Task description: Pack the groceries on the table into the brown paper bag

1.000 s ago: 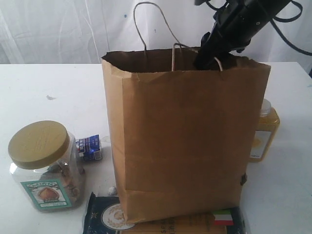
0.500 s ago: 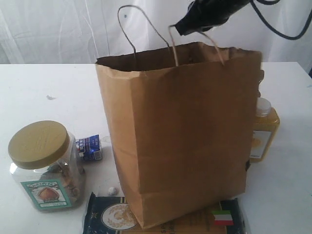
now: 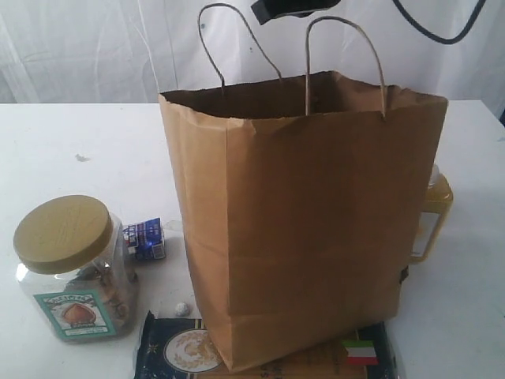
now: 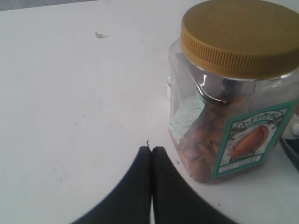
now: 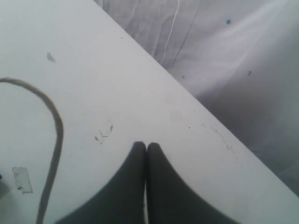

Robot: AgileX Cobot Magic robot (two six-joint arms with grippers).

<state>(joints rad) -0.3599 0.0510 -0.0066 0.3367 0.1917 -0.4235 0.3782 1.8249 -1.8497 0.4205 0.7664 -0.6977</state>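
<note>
The brown paper bag (image 3: 304, 221) stands upright in the middle of the table (image 3: 71, 150), both loop handles raised. Only the tip of my right gripper (image 3: 272, 8) shows, high above the bag's rim; its wrist view has the jaws (image 5: 145, 147) shut and empty, with a handle loop (image 5: 55, 135) beside them. My left gripper (image 4: 151, 150) is shut and empty just beside the tan-lidded clear jar (image 4: 231, 88), which stands at front left (image 3: 71, 268). A small blue-white carton (image 3: 146, 239) and a tiny foil ball (image 3: 181, 308) lie between jar and bag. The blue spaghetti packet (image 3: 177, 351) lies partly under the bag's front. The yellow bottle (image 3: 432, 221) stands behind the bag's right side.
A white curtain (image 3: 95, 47) hangs behind the table. Black cables (image 3: 442, 31) trail from the right arm at the top. The table's far edge (image 5: 201, 114) runs beside the curtain.
My right gripper has come up out of the bag and shut. The bag swayed left and settled back, and its near handle now stands upright.
</note>
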